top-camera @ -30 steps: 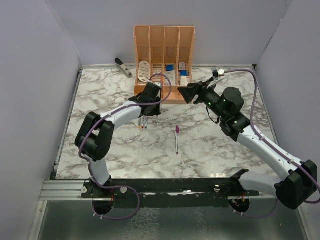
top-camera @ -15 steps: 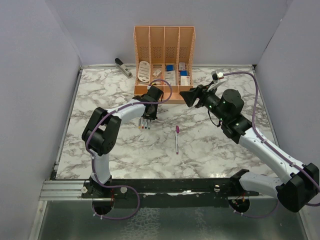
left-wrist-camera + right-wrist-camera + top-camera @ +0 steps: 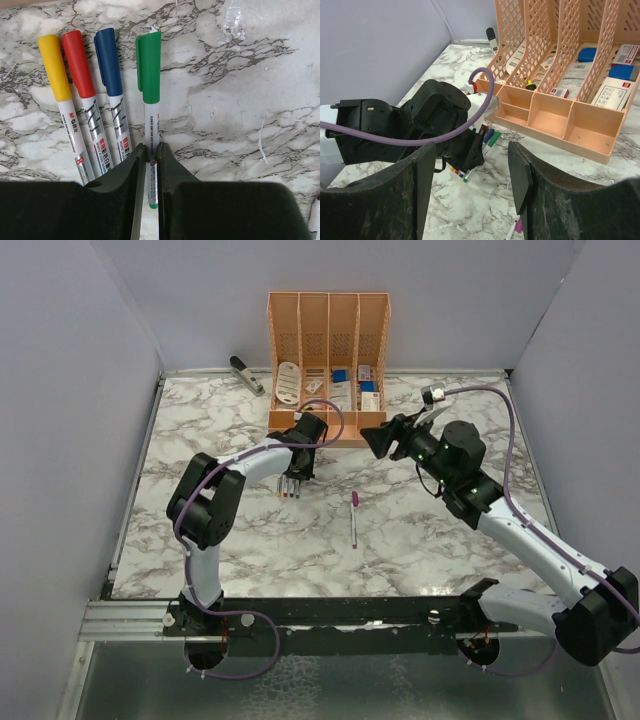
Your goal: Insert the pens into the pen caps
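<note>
Centre stage: white grey-veined marble counter (image 3: pixel 420 540). Around it, plain pale lavender walls (image 3: pixel 470 300) at back, left, right. Light even, soft, shadows faint. At back wall, orange perforated plastic organiser (image 3: pixel 330 325). Near edge, dimpled metal sheet (image 3: pixel 340 685).

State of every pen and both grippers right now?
Green-capped white pen: capped, barrel gripped.
Yellow-capped white pen: capped, lying flat.
Red-capped white pen: capped, lying flat.
Blue-capped white pen: capped, lying flat.
Purple-capped white pen: capped, lying apart.
Left gripper: shut on green-capped white pen.
Right gripper: open, empty.
</note>
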Robot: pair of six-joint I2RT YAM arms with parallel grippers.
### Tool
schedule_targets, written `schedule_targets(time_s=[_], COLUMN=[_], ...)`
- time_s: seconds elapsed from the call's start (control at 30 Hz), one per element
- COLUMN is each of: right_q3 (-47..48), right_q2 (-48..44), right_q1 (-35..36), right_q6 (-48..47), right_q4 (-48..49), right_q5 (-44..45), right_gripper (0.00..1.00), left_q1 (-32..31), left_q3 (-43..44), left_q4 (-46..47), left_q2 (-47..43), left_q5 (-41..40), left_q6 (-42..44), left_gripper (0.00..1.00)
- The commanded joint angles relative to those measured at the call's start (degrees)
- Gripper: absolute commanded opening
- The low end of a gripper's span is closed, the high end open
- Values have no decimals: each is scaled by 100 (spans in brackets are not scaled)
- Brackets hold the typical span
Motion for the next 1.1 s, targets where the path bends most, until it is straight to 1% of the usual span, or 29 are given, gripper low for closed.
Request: schedule_targets(time_s=[0.0, 0.1, 0.3, 0.4, 0.73, 0.8, 0.9, 1.03, 1.07], right_q3=[-71, -84, -125, -164, -237, -220, -129, -98, -80], right_q2=[-175, -166, -220, -260, -343, -333, -240, -135, -97], right_q1=[22, 18, 22, 22, 20, 22, 22, 22, 22], right_q6=[-68, -75, -93, -96, -73, -80, -5, 122, 133], right_q4=[-71, -85, -98, -91, -130, -245, -739, -1419, -1612], right_q5=[178, 159, 146, 166, 201, 388, 930, 1566, 1663], right_gripper=[59, 59, 59, 59, 59, 59, 59, 58, 57], left_q1=[-7, -5, -7, -8, -8, -7, -27, -146, -231], left_q3=[160, 268, 450, 503, 436, 409, 361, 215, 45], left_q4=[-74, -81, -84, -84, -55, -23, 82, 308, 352], left_q2=[117, 156, 200, 194, 59, -60, -253, -481, -547], left_q5=[-131, -78, 87, 98, 122, 157, 302, 781, 830], left_q6=[-76, -81, -93, -98, -140, -123, -17, 202, 247], left_gripper=[10, 13, 22, 25, 26, 27, 27, 28, 29])
